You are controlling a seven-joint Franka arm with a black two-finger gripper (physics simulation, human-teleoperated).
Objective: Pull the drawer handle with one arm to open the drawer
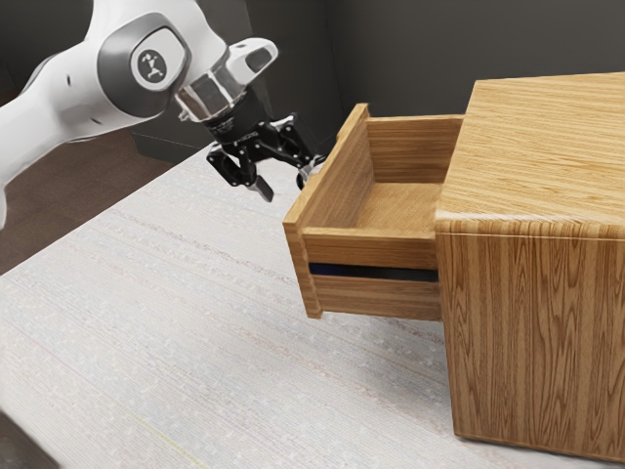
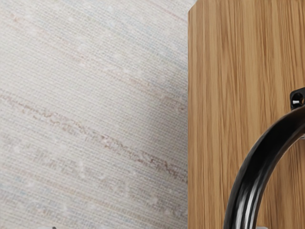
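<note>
The counter (image 1: 176, 342), pale and finely woven in look, is stretching across the foreground of the exterior view. On it, at that view's right, the wooden cabinet (image 1: 532, 332) is standing with its near corner toward the camera. The drawer (image 1: 376, 256) is sticking well out of the cabinet toward the exterior view's left. It is open, its box hanging above the counter and its bare wooden bottom showing inside, and a dark strip (image 1: 371, 273) is running along its near side. The drawer's front (image 1: 330, 191) is facing away from the cabinet, toward the arm. Just beyond that front the black gripper (image 1: 285, 182) is hovering, tilted down toward it, with its fingers (image 1: 262, 186) standing spread apart and pinching nothing. One fingertip is sitting right at the front, though whether it is touching cannot be told. In the wrist view the handle (image 2: 259, 171), a glossy black arch, is curving close under the hand and meeting the front's wood-grained face at a small black mount (image 2: 297, 99), with the counter lying beside the front's edge. Behind the gripper the white arm (image 1: 88, 88) is coming in from the exterior view's upper left. A dark wall (image 1: 420, 49) is closing the scene at the back, with brown floor (image 1: 59, 205) showing past the counter's far edge.
</note>
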